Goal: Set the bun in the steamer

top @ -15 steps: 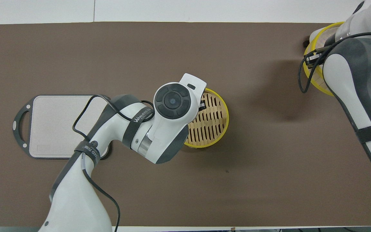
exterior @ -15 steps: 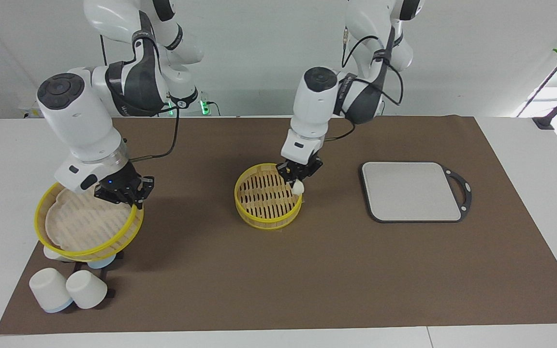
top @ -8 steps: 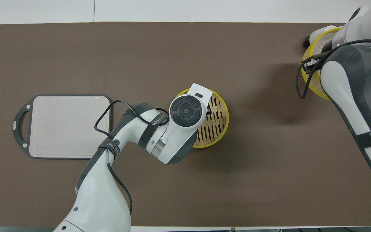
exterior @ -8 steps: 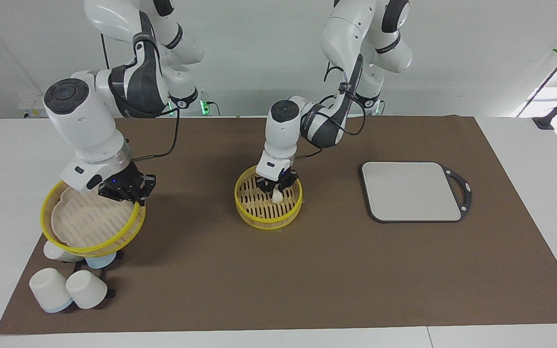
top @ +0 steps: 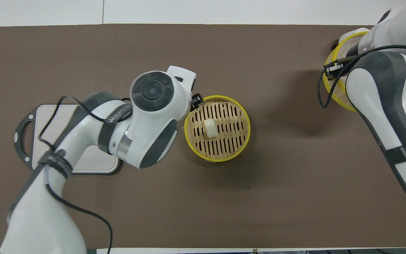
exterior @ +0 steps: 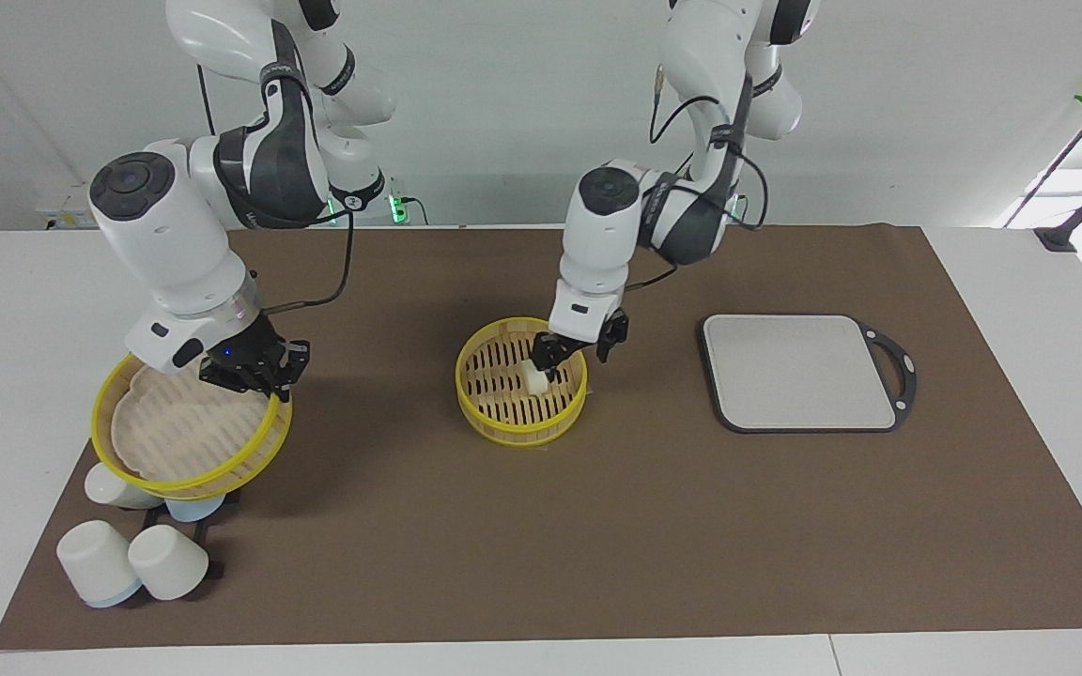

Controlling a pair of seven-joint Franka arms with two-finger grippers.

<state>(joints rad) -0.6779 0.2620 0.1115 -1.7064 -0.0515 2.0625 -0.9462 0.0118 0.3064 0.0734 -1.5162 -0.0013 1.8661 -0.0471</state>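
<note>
One bun (exterior: 534, 377) is lying on the slats inside the steamer (exterior: 475, 408). Just above the steamer's rim, the left gripper (exterior: 579, 349) is hanging with fingers spread, empty. Over the cups (exterior: 132, 560), the right gripper (exterior: 250, 374) is clamping the steamer lid (exterior: 179, 441).

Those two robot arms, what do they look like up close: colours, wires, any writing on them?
Both arms are glossy white shells with dark grey joint sections and round black end caps. Thin black cables loop outside them, and white lettering marks a grey band. The left gripper and the right gripper are small, black and two-fingered.
</note>
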